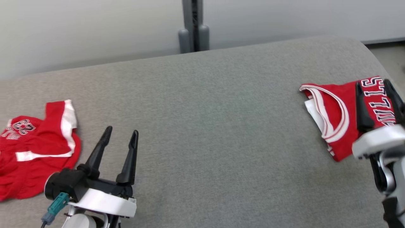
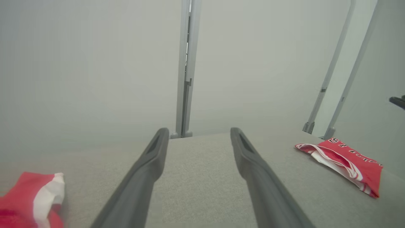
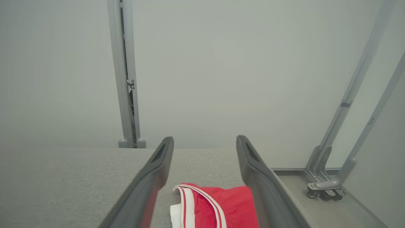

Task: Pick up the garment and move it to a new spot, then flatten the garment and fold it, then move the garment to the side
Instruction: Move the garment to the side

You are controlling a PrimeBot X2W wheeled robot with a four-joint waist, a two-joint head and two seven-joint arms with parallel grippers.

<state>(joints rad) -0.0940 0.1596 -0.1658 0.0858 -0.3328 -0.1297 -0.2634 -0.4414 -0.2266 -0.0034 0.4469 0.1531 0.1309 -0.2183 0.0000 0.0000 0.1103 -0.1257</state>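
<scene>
A folded red jersey point(image 1: 332, 114) with white trim and dark lettering lies near the right end of the grey cloth-covered table point(image 1: 202, 126), its neckline turned toward the middle of the table. The right gripper point(image 1: 372, 83) sits over the lettered part of the jersey, its two dark fingers spread wide and holding nothing. In the right wrist view the jersey point(image 3: 234, 205) lies low between the parted fingers of that gripper point(image 3: 205, 139). The fingers seem to hang clear of the cloth, though the angle makes it hard to be sure. The left gripper point(image 1: 122, 129) is near the front left of the table over bare grey fabric, also spread open and empty. Just to its left a second red garment point(image 1: 34, 148) with white bands lies crumpled near the table's left end, well apart from the folded jersey. The left wrist view looks along the open left gripper point(image 2: 198, 129) across the table, with the crumpled garment point(image 2: 31, 199) at the lower left and the folded jersey point(image 2: 348, 163) at the right. A grey post point(image 1: 193, 25) stands behind the table's far edge against a pale wall.
</scene>
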